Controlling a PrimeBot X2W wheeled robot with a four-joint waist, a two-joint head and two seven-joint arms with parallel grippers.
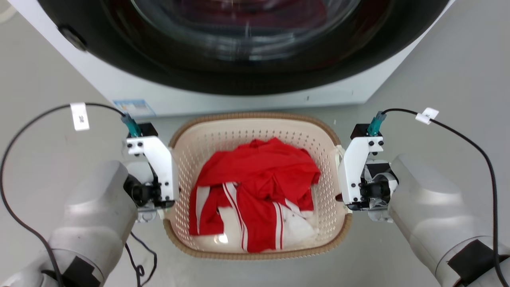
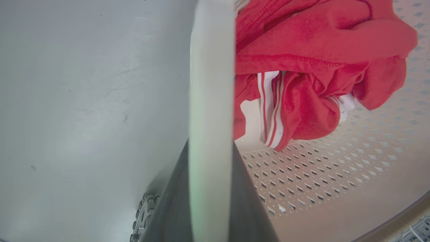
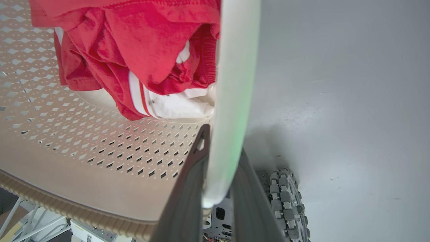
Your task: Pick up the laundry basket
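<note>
We find the laundry basket (image 1: 255, 133) at the centre of the head view. The white washing machine (image 1: 239, 97) stands just beside it at its 12 o'clock, and grey floor (image 1: 438, 71) lies around it. Red-and-white clothes (image 1: 255, 187) lie bunched inside.

Our left hand (image 2: 211, 148) sits at the basket's 9 o'clock, its two dark fingers (image 2: 248, 201) closed against either face of the white side handle (image 2: 210, 84). Our right hand (image 3: 223, 144), at 3 o'clock, pinches the opposite handle (image 3: 235, 84) the same way (each wrist view shows the handle running up between the fingers). Whether the basket's base rests on the floor or hangs above it, we cannot tell.
</note>
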